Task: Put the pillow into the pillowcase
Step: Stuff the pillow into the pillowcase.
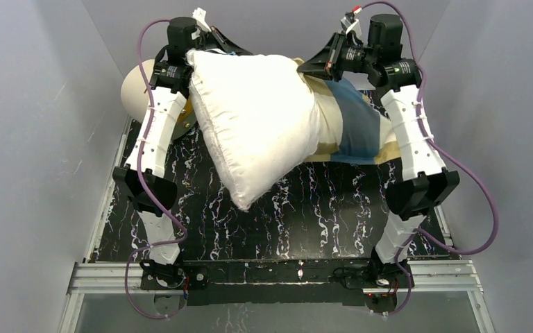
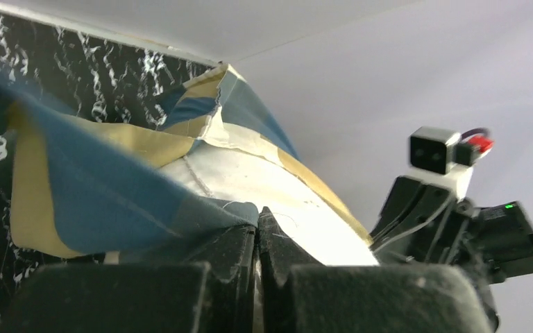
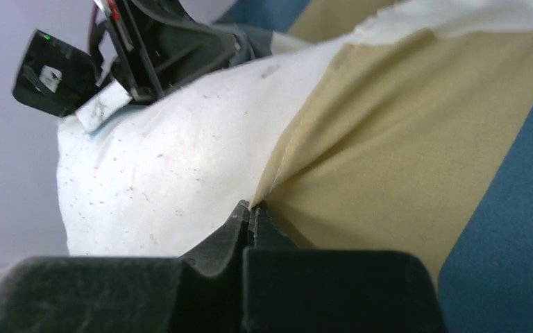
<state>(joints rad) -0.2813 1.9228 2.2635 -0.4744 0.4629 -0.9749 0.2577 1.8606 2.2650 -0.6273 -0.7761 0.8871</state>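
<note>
The plump white pillow (image 1: 257,118) is held up over the far middle of the table, its right end inside the blue, tan and cream pillowcase (image 1: 357,125). My left gripper (image 1: 230,47) is behind the middle of the pillow's far edge. In the left wrist view it (image 2: 258,220) is shut on a blue edge of the pillowcase (image 2: 97,194), with the pillow (image 2: 250,177) just beyond. My right gripper (image 1: 305,69) is at the far right of the pillow. In the right wrist view it (image 3: 252,209) is shut on the pillowcase's tan hem (image 3: 388,152), against the pillow (image 3: 166,173).
A cream round-ended cylinder (image 1: 135,87) lies at the far left behind my left arm. The black marbled table (image 1: 305,215) is boxed in by grey walls left, right and behind. A metal rail (image 1: 271,274) runs along the near edge.
</note>
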